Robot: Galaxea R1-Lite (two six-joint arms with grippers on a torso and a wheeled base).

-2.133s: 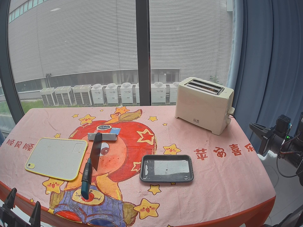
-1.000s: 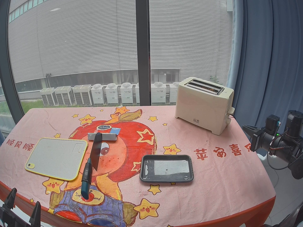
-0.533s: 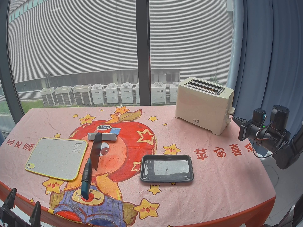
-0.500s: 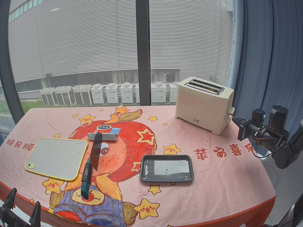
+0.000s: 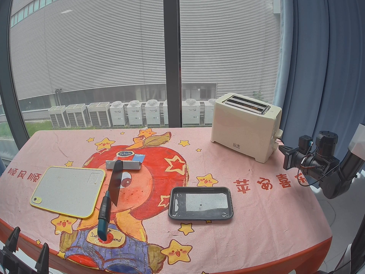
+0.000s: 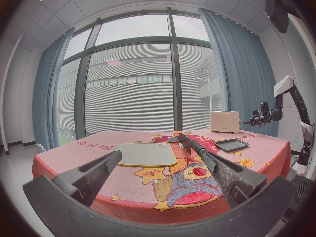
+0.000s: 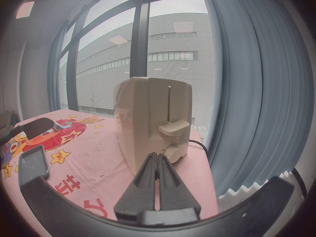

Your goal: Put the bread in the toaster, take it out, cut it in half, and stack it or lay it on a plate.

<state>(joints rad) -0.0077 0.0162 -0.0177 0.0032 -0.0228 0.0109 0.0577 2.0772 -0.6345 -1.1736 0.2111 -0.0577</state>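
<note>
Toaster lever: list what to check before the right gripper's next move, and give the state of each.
1. Right gripper shut, ready to push: ok.
2. Gripper at the lever end of the toaster: ok.
3. Gripper tip level with the lever: not ok, it sits lower than the lever.
4. Slots loaded: cannot tell.
5. Plate bare and ready: ok.
6. Left gripper open, apart from the knife and the cutting board: ok.
</note>
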